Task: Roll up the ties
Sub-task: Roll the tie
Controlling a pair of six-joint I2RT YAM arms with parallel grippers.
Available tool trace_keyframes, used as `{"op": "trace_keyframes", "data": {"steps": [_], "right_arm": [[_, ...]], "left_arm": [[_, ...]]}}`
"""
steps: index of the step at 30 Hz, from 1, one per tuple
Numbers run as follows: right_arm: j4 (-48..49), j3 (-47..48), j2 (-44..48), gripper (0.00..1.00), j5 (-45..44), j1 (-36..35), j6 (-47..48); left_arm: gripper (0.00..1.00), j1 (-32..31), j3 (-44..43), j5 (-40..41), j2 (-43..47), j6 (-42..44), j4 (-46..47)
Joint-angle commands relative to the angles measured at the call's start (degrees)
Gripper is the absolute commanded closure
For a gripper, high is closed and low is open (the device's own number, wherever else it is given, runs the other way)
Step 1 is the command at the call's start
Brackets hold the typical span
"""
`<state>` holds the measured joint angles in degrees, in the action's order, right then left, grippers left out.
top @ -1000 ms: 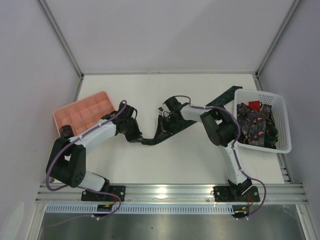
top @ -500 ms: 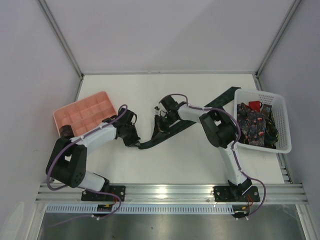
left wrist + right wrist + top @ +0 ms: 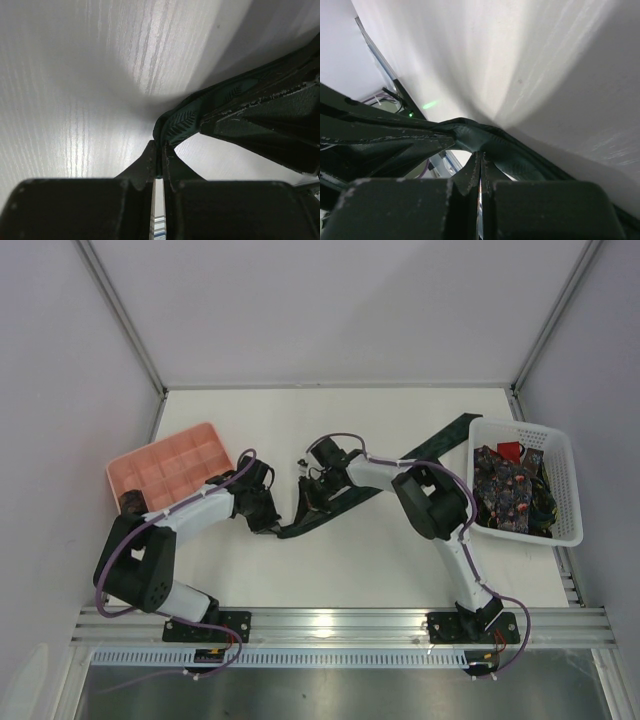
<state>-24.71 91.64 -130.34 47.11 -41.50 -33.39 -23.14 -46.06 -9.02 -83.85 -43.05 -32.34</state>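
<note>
A long dark green tie (image 3: 441, 438) lies slantwise across the table, from beside the basket down to the middle. My left gripper (image 3: 274, 529) is shut on its near end; in the left wrist view the jaws (image 3: 159, 152) pinch a fold of the tie (image 3: 186, 119). My right gripper (image 3: 303, 498) is shut on the same tie a short way up, pressing on the cloth (image 3: 487, 137) with its closed fingertips (image 3: 480, 159). More ties fill the basket, among them a floral one (image 3: 506, 492) and a red one (image 3: 508, 450).
A white lattice basket (image 3: 565, 475) stands at the right edge of the table. A pink compartment tray (image 3: 165, 462) sits at the left, close behind my left arm. Metal rails run along the near edge and both side walls.
My right gripper has moved left and slightly nearer, sliding along the tie toward the left gripper. The left gripper has barely shifted.
</note>
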Motion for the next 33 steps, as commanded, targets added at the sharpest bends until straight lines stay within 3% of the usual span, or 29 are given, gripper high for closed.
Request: {"op": "trace_keyframes", "data": {"steps": [1,14,25,33], "right_arm": [[0.80,1.00,-1.66,1.00,-0.70,0.45,0.43],[-0.52,0.91,-3.34,1.00,-3.34,1.07,2.71],[0.54,-0.32,-3.34,1.00,-1.50,0.36,1.04],[0.63,-0.49,1.14,1.00,-0.27,1.85,-1.06]], "left_arm": [[0.99,-0.24,-1.66,1.46,0.18,1.47,-0.53],[0.99,-0.24,-4.82,-1.26,-0.34,1.39,-1.41],[0.97,-3.14,-11.59,-3.64,-6.93,0.16,-0.89],[0.97,-3.32,-11.59,-2.32,-7.73,-0.90,-1.06]]}}
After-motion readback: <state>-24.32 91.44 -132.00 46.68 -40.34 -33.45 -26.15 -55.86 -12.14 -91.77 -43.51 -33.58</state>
